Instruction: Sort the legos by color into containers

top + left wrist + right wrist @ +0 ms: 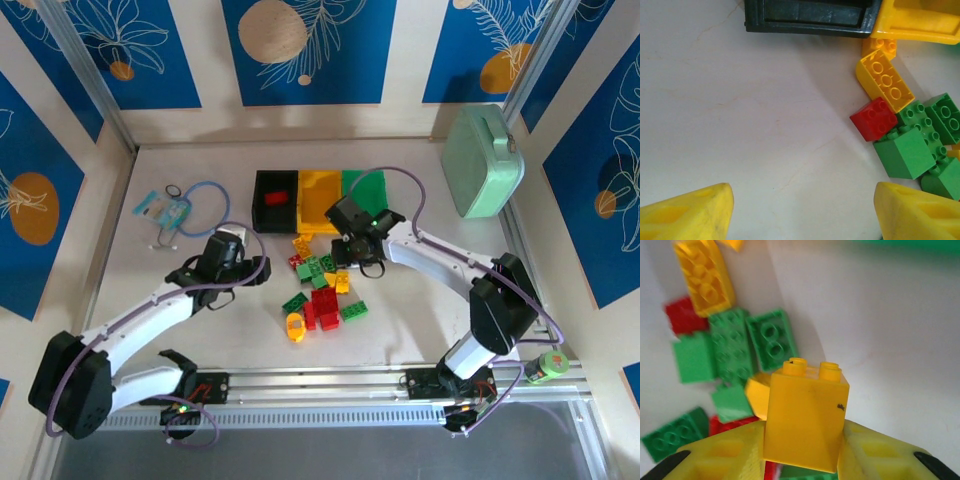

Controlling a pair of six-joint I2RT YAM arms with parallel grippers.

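Right gripper (pixel 803 452) clamped on tall yellow brick (pixel 807 412), over brick pile (pixel 735 347). Left gripper (pixel 802 215) jaws apart, empty, over bare table (pixel 740 115) near black bin (pixel 810 17).

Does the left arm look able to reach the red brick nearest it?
Probably yes: the open left gripper faces bare table up to the red brick; green bricks crowd one side.

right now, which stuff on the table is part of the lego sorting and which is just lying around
Part of the job:
- loose legos
- yellow brick, gripped
- red brick in the black bin
- yellow bin
- green bin

Just lying about:
- mint-green case
- blue cable loop
- small teal item beside it
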